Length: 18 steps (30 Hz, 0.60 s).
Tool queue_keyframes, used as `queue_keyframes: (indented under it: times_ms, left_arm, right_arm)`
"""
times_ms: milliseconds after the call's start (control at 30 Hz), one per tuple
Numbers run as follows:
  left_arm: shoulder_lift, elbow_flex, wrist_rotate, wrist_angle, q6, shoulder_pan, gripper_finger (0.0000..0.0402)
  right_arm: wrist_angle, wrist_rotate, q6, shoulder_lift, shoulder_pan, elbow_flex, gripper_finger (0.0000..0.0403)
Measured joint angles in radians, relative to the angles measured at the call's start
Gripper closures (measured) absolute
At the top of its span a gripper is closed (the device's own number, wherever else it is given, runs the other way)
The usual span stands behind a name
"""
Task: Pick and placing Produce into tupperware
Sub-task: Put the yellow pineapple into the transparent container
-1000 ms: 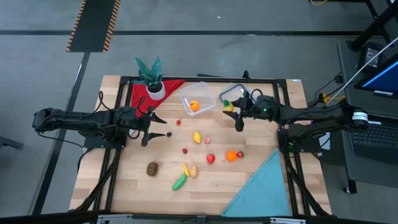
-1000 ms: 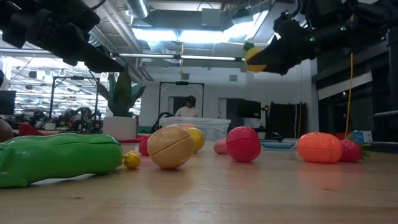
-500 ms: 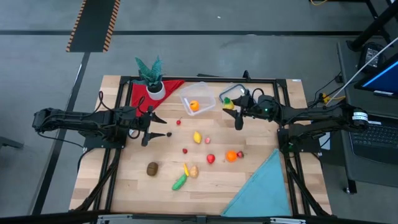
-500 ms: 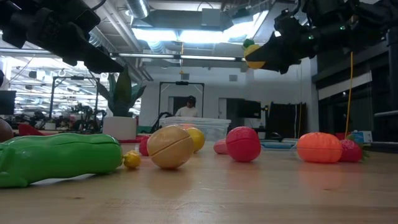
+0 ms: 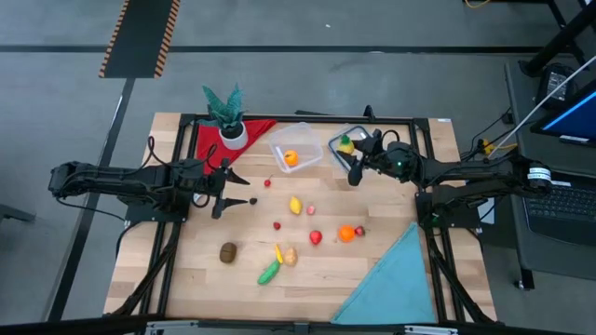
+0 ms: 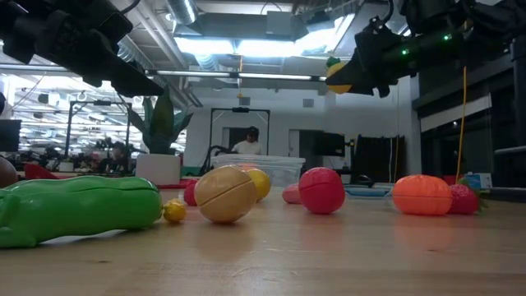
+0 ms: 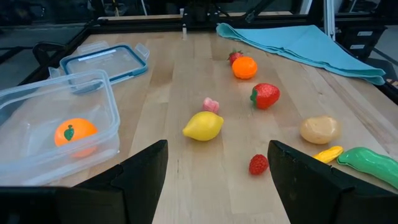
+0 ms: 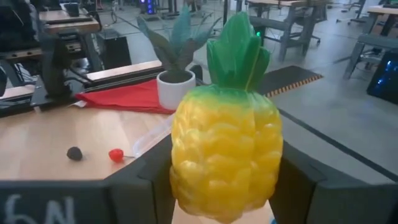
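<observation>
The left gripper hangs at the left middle of the high view, its jaws spread wide and holding nothing. In its wrist view the tupperware is at the left, with one orange fruit inside it. The lid with the blue rim lies flat beside it and has nothing on it.

On the bench the loose produce is in the middle of the high view: a lemon, a strawberry, an orange piece, a brown piece and a green pod.

At the upper right of the high view the right gripper has its jaws half closed on a toy pineapple. It is lifted well above the bench. Its long axis stands upright between the fingers, leaves on top. From these jaws the tupperware lies toward the left of the frame, near but not under them. The right arm is clearly the nearer one, so I judge that a short move to the left is needed before the release.
</observation>
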State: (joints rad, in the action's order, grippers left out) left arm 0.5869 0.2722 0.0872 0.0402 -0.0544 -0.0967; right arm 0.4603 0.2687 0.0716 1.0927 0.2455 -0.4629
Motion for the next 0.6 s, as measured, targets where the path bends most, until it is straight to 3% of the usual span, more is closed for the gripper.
queue_keyframes:
  times_ms: [133,267,433,600]
  left_arm:
    - [0.0,0.0,0.0,0.0,0.0,0.0,0.0133]
    - [0.0,0.0,0.0,0.0,0.0,0.0,0.0133]
    - [0.0,0.0,0.0,-0.001,0.0,0.0,0.0133]
    - [0.0,0.0,0.0,-0.001,0.0,0.0,0.0133]
  right_arm:
    - [0.0,-0.021,0.007,0.0,0.0,0.0,0.0214]
    - [0.009,-0.143,0.053,0.021,0.0,0.0,0.0214]
    - [0.148,-0.184,0.047,0.133,-0.002,-0.001,0.0214]
    - [0.166,-0.192,0.02,0.253,0.004,-0.073,0.0214]
